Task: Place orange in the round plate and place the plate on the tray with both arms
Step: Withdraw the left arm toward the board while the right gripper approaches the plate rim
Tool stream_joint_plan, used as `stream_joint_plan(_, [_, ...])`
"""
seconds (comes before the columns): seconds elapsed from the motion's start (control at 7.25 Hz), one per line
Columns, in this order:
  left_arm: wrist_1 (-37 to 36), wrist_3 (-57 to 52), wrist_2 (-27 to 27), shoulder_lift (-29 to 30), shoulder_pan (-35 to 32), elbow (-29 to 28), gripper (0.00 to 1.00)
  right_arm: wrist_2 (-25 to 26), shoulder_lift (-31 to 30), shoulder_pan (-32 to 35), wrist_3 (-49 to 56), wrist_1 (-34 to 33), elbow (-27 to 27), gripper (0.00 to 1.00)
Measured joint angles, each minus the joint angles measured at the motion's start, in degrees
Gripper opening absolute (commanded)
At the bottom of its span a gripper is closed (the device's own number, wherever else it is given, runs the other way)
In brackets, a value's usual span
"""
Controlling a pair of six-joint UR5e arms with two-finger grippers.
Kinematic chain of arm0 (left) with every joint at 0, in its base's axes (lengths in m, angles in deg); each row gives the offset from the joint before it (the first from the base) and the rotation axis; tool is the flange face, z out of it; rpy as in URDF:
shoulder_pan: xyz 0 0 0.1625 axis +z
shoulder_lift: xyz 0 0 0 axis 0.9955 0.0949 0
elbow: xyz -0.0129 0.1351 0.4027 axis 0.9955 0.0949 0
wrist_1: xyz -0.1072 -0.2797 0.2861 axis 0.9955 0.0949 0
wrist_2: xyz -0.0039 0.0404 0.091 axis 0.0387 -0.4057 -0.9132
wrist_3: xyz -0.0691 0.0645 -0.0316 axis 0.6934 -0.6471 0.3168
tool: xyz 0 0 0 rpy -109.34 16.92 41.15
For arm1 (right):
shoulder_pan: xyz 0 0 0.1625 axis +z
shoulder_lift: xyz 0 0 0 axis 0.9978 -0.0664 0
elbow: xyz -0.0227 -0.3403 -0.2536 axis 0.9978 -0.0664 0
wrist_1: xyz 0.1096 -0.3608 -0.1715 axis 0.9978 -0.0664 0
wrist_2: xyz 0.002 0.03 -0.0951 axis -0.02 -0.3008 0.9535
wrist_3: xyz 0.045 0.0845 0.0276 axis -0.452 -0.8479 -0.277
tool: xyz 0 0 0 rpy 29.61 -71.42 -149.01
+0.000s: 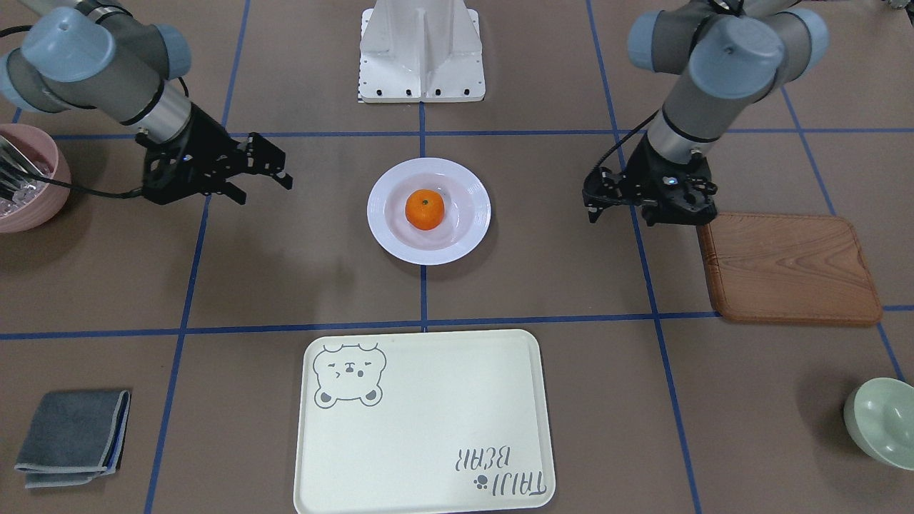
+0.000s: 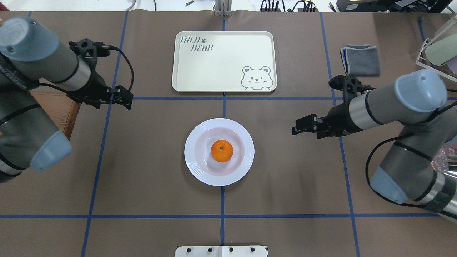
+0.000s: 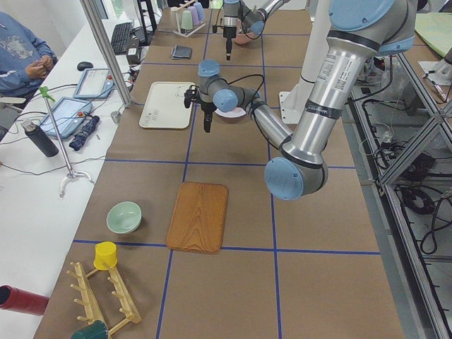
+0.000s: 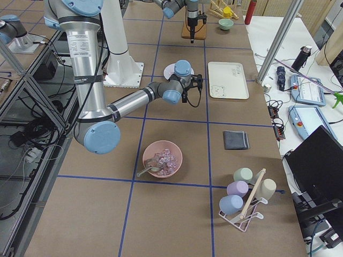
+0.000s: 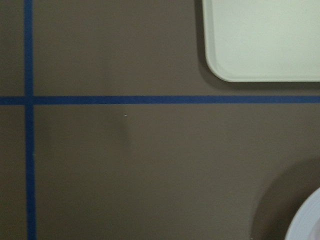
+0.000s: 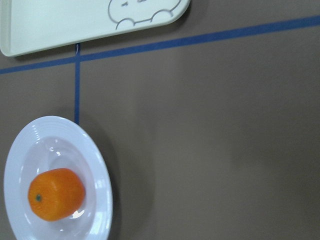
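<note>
The orange [image 1: 425, 209] [image 2: 221, 150] lies in the middle of the white round plate [image 1: 471, 230] [image 2: 192, 153], which stands at the table's centre. The cream tray [image 1: 428, 428] [image 2: 221, 64] with the bear drawing lies bare on the operators' side of the plate. My left gripper [image 1: 620, 214] [image 2: 125, 101] hangs open over the bare table, well off the plate toward the wooden board. Beyond the plate's opposite side my right gripper [image 1: 263, 189] [image 2: 298, 128] hangs open too, apart from it. The right wrist view shows the orange [image 6: 56, 194] in the plate [image 6: 100, 190].
A brown wooden board [image 1: 789, 268] lies just beside the left gripper. At the table's edges are a pink bowl [image 1: 28, 178] with ice-like pieces, a pale green bowl [image 1: 882, 421] and a folded grey cloth [image 1: 71, 435]. The white robot base [image 1: 421, 57] stands behind the plate.
</note>
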State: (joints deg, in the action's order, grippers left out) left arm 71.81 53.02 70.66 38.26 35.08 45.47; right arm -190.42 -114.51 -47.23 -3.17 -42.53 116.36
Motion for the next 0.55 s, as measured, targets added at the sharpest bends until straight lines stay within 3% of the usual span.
stream_joint_plan(0.55, [-0.2,-14.4,2.6,-7.0,-9.1,0.4,0.98,10.8,4.4,-10.4,-7.5,2.3,-1.7,1.0])
